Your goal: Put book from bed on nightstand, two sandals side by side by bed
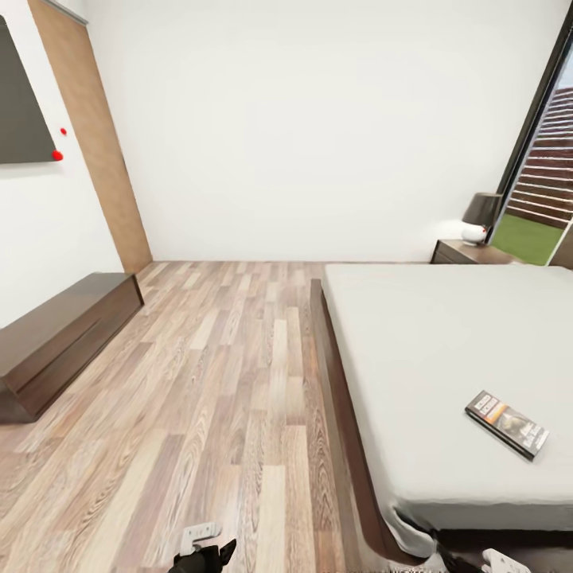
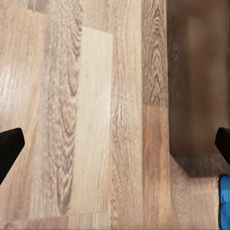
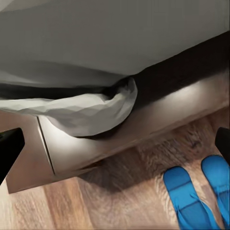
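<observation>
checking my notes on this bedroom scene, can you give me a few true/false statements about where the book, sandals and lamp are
1. The book lies on the bed. True.
2. Both sandals are on the mattress. False: they are on the wood floor beside the bed frame.
3. A lamp stands on the nightstand by the window. True.
4. The right gripper holds a sandal. False: it is open and empty.

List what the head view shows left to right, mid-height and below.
Long low dark brown cabinet → brown wood-plank floor → dark wooden bed frame edge → pale grey-white mattress → black and orange paperback book.
</observation>
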You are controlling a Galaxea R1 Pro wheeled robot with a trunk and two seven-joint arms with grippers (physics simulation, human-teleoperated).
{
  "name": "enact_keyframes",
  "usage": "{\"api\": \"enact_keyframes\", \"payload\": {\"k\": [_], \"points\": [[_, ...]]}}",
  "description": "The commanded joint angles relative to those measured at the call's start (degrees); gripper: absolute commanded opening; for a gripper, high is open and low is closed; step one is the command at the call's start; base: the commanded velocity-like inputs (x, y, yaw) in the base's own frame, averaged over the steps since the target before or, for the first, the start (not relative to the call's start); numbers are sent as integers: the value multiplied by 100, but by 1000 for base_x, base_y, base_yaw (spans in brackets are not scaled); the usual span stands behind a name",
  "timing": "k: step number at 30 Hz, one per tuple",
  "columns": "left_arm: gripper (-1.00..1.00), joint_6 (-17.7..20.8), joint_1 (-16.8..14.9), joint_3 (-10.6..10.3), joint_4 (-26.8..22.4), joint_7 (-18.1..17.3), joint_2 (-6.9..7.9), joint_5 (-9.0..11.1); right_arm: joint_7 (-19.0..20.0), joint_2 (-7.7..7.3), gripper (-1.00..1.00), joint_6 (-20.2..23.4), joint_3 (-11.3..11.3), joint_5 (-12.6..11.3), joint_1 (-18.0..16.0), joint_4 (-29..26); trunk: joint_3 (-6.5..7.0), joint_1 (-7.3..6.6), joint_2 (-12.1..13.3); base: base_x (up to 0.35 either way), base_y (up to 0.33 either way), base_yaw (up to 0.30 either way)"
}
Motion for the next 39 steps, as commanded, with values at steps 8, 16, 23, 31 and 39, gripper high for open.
{"api": "enact_keyframes", "payload": {"k": [8,16,23,31,39], "points": [[100,-21,-1,47,-1,-9,0,-60,46,-3,100,-28,-44,-10,-12,29,-5,-1,-3,0,0,-280],[100,-21,-2,48,0,-9,0,-60,46,-9,100,-28,-51,-10,-12,29,-5,-1,-3,0,0,-282],[100,-21,-1,47,-1,-9,0,-60,47,-11,100,-28,-50,-10,-12,29,-5,-1,-3,0,0,-282],[100,-21,-2,47,1,-9,0,-60,46,-11,100,-28,-51,-10,-12,29,138,-176,318,0,0,-282],[100,-21,-1,47,-1,-9,0,-60,46,-11,100,-28,-49,-10,-12,29,282,-352,639,0,0,-282]]}}
